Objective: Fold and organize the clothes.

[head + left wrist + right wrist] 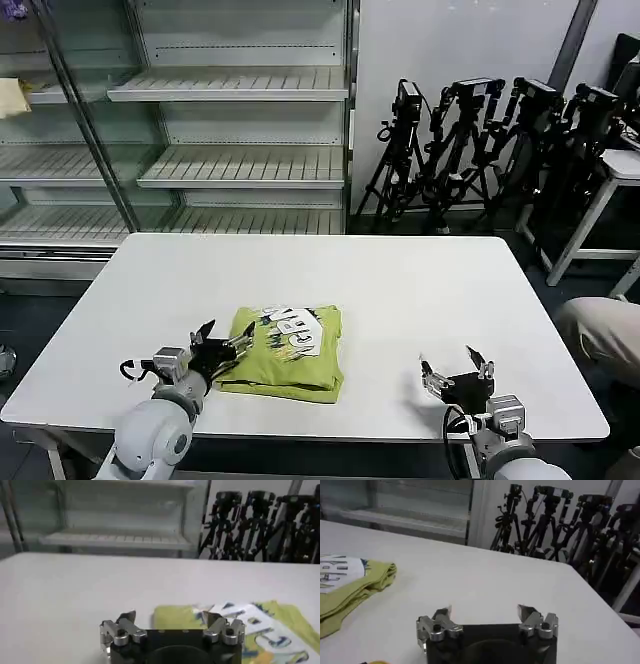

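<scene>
Folded lime T-shirt on white table, graphic up. Left gripper spread at its edge; right gripper spread, well apart.

My head camera looks forward and down over the whole white table. Each wrist camera sits low and close behind my own fingers, facing across the tabletop toward the shelves and tripods; both share the folded T-shirt
</scene>
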Available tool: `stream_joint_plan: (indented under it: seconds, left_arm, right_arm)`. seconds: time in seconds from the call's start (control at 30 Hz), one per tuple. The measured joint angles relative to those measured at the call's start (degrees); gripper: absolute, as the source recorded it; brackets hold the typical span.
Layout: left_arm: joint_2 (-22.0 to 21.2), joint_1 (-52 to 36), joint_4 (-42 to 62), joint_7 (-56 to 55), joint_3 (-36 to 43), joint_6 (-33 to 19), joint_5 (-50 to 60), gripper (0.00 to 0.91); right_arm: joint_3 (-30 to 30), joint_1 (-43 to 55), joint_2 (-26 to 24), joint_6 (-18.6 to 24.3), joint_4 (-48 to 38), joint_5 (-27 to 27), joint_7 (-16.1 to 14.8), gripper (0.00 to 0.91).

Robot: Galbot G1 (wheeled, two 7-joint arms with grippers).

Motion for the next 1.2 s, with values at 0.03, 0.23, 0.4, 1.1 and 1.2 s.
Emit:
stream_joint_plan:
  seconds: [0.03,0.23,0.4,1.1,1.2]
  left_arm:
    - [-0.15,0.32,0.02,0.11,-0.13,0.04,-0.41,0.907]
    - [-0.83,1.42,0.42,0.24,-0.12,0.27,-1.79,0.020]
    - [-1.16,1.88,1.03,0.28,0.04,0.35,-3.04,0.020]
    - [-0.05,2.54,2.33,3.88,-1.22,0.35,-1.05,0.000]
    - [1.05,2.08,2.88,5.36,-3.07,0.53,1.23,0.000]
  right_arm:
    - [0.08,-0.06,0.00,0.00,0.01,0.00,0.00,0.907]
    - [0.47,-0.22,0.04,0.00,0.08,0.00,0.00,0.907]
    - [0.58,-0.27,0.11,-0.01,0.08,-0.01,0.00,0.907]
    - [0.48,-0.43,0.07,-0.01,0.16,-0.18,0.00,0.907]
    - [0.82,-0.55,-0.22,-0.01,0.43,-0.17,0.00,0.907]
